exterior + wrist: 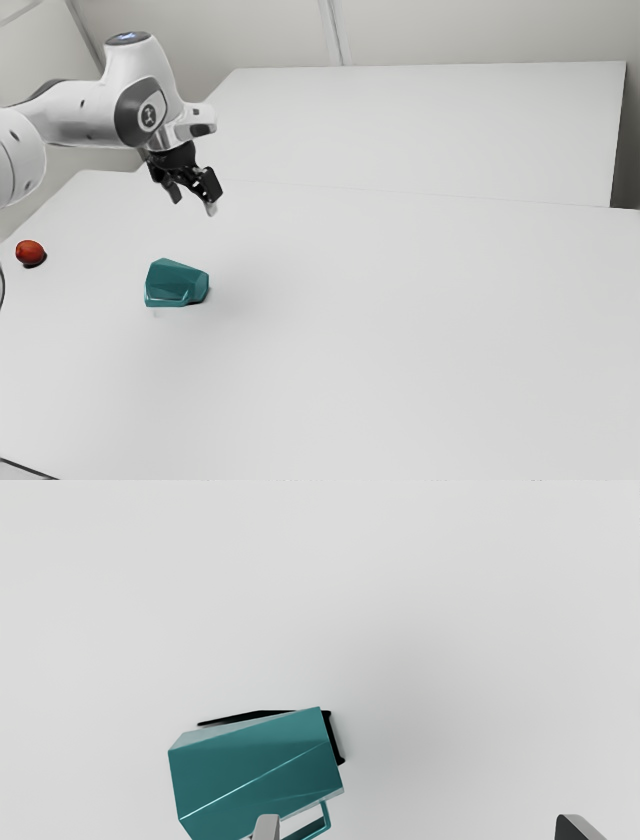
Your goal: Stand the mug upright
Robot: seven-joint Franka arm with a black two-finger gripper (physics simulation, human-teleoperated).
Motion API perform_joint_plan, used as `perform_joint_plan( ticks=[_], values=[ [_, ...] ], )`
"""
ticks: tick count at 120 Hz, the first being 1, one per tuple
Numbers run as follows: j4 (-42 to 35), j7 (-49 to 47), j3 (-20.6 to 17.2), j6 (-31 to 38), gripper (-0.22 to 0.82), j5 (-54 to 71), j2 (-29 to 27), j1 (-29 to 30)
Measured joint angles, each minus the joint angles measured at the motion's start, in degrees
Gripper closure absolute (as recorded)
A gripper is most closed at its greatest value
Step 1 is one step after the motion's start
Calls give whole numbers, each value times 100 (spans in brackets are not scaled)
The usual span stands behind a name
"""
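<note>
At the exterior view's left we see a small red fruit [30, 252] on the white table [400, 330]. Next, to its right, the teal mug [175, 283] lies on its side, not upright; we cannot tell for certain which end is its mouth. Just right of the mug's middle, and well above it, hangs the gripper [194, 203], its fingers spread wide with nothing between them. In the wrist view, one finger [267, 827] overlaps the mug near its handle [327, 817]; the other is out over bare table. Coming straight down from here, we could strike mug or handle and roll it away. A lopsided hold on the slanted sides might slip, and letting go while it leans could topple it.
</note>
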Motion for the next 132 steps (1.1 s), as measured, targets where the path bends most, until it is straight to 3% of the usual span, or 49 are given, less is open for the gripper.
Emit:
perform_joint_plan(
  ticks=[25,41,67,104,132],
  values=[
    [66,224,134,80,0,-306,-16,457],
    [620,535,149,-109,0,-682,424,880],
    [1370,1216,-402,-495,0,-1379,1324,1992],
    [1981,2139,-852,-1068,0,-2115,2344,3186],
    [2038,2652,-909,-1561,0,-2714,2606,3528]
  ],
)
